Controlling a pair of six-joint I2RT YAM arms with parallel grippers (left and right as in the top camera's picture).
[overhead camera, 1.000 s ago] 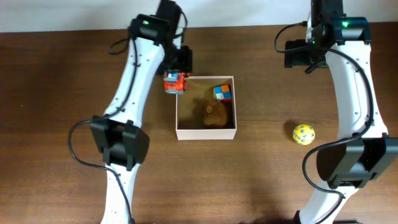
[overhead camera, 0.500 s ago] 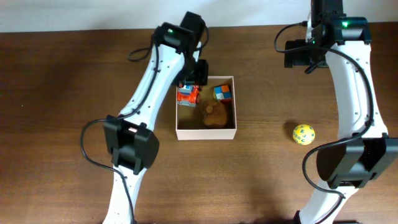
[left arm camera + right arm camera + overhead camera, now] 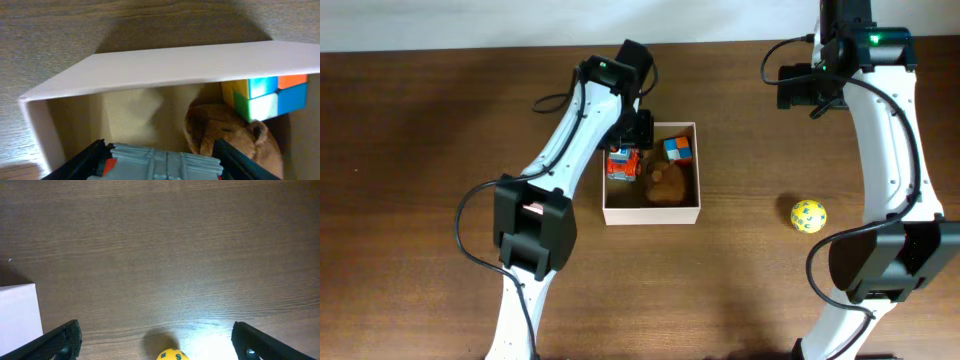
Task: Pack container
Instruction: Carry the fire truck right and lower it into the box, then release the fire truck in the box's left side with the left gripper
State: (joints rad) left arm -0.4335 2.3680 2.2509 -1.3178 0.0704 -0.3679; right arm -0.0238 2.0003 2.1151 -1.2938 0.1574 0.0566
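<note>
The container point(image 3: 651, 213) is a square white-walled box with a tan inside, at the table's middle; it also shows in the left wrist view point(image 3: 150, 67). In it lie a multicoloured cube point(image 3: 677, 149) and a brown plush toy point(image 3: 665, 184). My left gripper point(image 3: 625, 160) is shut on a red and grey toy truck point(image 3: 162, 162) and holds it inside the container's left part, beside the plush point(image 3: 230, 137). My right gripper point(image 3: 155, 340) is open and empty, high at the back right, above a yellow ball point(image 3: 808, 215) whose top shows in the right wrist view point(image 3: 172, 355).
The brown wooden table point(image 3: 410, 180) spreads around the container. The container's corner point(image 3: 17, 310) shows at the left of the right wrist view. A white wall edge runs along the table's back.
My left gripper has carried the toy truck from outside the container's back left corner to the right and down into the container. The right arm has not moved.
</note>
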